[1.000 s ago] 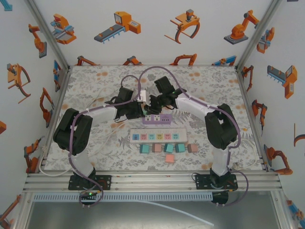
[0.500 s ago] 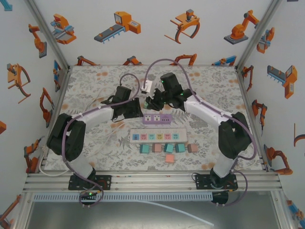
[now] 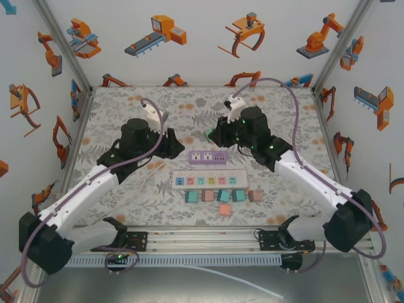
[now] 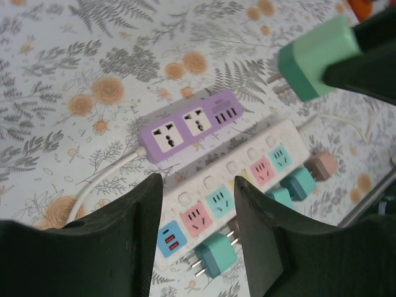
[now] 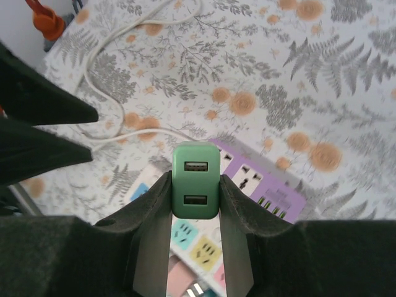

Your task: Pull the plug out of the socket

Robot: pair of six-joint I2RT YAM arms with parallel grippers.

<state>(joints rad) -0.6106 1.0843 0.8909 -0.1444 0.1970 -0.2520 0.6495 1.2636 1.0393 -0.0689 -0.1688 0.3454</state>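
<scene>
Since the green USB charger plug (image 5: 195,189) sits pinched between the narrow-set fingers of the right gripper (image 5: 195,207), up in the air with its prongs bare and clear of the purple power strip (image 5: 266,179) below it, the pull itself looks done. What is left, I judge, is to carry the plug aside, set it down on a bare patch of the floral table (image 3: 315,126) and let go. The left gripper (image 4: 199,192) hangs wide and empty above the white power strip (image 4: 247,154), near the purple one. A row of loose plugs (image 3: 221,196) lies just beside the white strip, and a white cable (image 5: 117,117) loops across the table. Both narrow the choice of places to put the plug down.
</scene>
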